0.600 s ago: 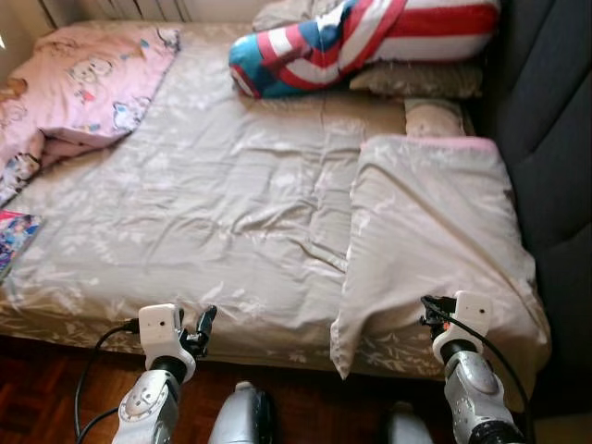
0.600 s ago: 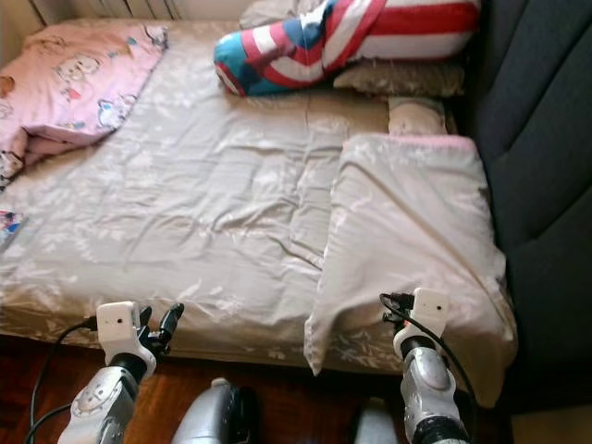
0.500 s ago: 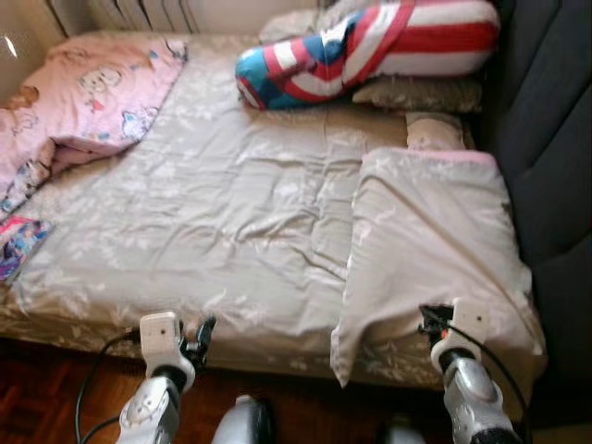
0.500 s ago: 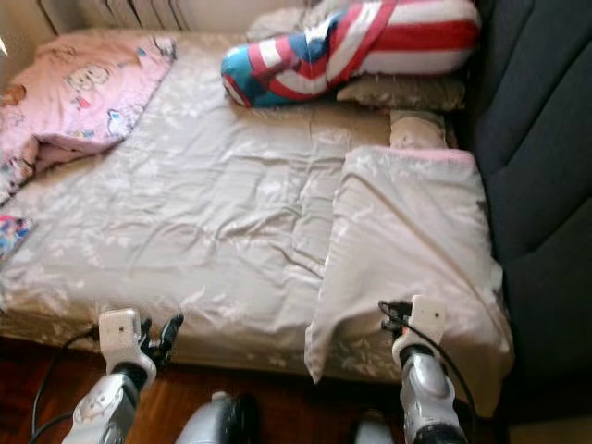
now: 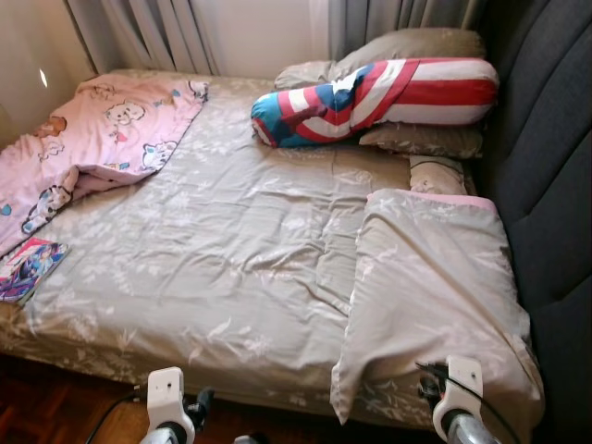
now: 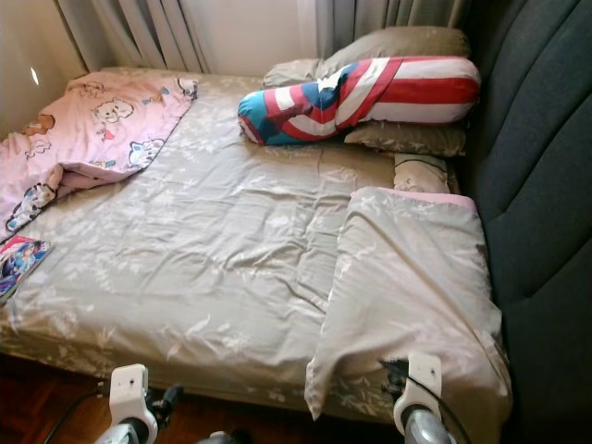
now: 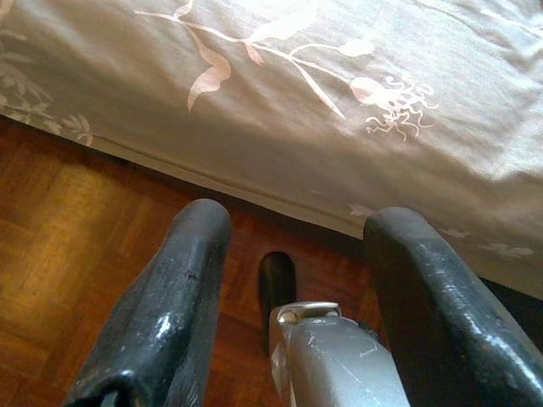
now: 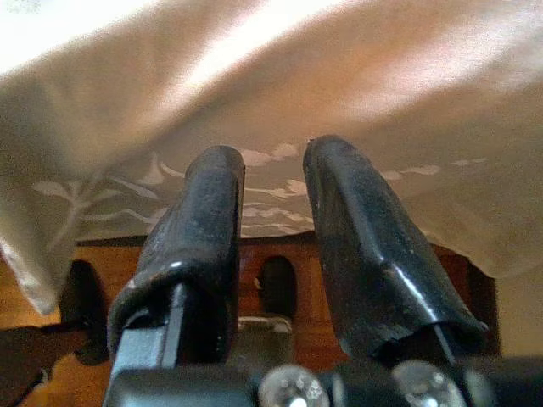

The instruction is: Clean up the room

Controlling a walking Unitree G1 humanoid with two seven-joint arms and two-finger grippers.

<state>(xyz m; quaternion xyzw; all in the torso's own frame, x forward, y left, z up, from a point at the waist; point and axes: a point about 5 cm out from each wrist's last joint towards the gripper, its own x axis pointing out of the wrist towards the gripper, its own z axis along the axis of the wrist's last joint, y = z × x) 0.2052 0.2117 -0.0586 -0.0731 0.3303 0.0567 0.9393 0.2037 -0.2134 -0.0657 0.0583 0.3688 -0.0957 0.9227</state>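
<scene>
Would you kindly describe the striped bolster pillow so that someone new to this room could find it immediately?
Start at the bed and look to its head end, beside the dark padded headboard. There a long striped bolster pillow lies across the plain beige pillows. Its red and white stripes and blue end set it apart.
</scene>
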